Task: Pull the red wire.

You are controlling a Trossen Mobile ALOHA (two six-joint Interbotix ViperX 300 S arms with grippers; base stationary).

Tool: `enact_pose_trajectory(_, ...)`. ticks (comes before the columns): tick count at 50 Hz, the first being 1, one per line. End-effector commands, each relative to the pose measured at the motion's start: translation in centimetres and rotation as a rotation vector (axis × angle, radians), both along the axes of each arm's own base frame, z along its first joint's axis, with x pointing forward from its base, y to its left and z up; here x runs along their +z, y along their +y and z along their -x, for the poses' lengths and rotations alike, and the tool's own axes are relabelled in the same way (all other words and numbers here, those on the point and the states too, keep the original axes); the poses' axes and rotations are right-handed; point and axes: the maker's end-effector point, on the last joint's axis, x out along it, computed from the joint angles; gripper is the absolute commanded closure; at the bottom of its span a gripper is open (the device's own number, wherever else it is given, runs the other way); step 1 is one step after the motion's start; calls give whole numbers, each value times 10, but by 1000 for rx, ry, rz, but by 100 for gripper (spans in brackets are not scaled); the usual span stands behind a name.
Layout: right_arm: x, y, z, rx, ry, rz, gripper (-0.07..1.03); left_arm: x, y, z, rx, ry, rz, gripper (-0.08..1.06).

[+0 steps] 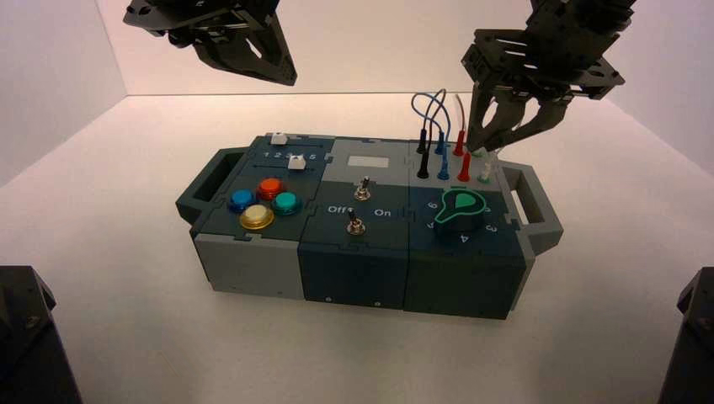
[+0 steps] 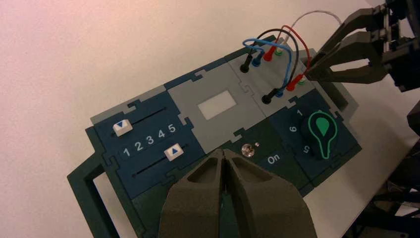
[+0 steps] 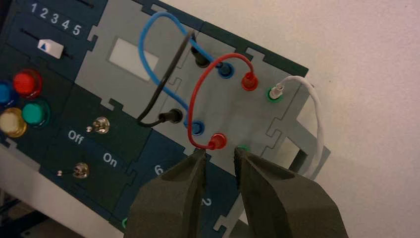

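The red wire (image 3: 195,101) arches between two red plugs, both seated in sockets on the box's grey wire panel (image 3: 233,111): a nearer plug (image 3: 218,141) and a farther one (image 3: 249,81). My right gripper (image 3: 219,152) is open, and its fingertips stand just short of the nearer red plug, one on each side, with nothing held. From above, that gripper (image 1: 492,147) hangs over the panel's right edge beside the red plugs (image 1: 464,167). My left gripper (image 2: 224,153) is shut and empty, raised above the box's back left (image 1: 282,76).
A blue wire (image 3: 148,44), a black wire (image 3: 163,89) and a white wire (image 3: 317,119) share the panel. A green knob (image 1: 459,210) sits in front of it. Two toggle switches (image 1: 356,223), coloured buttons (image 1: 257,217) and sliders (image 1: 295,164) lie to the left.
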Motion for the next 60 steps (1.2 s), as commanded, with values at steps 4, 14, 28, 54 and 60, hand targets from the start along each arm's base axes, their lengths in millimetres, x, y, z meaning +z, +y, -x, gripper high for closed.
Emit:
enact_pose_trajectory(4,10,4,-13,-9,-40,-19,64,14,-8,-5,1,-25,34,101)
enact_pose_trajectory(14,11,7,-14,-13,-37,-24,64,14,-7,-5,0,-23,31,101)
enact_pose_trajectory(28,9,7,-5,-19,2,-33,64,12,-8,-5,0,-20,27,101)
enact_pose_trajectory(54,-13,11,-6,-13,55,1,64,8,-16,-13,-6,-8,5,101)
enact_pose_trajectory(60,-15,12,-9,-16,48,2,64,11,-17,-14,-6,-12,9,101)
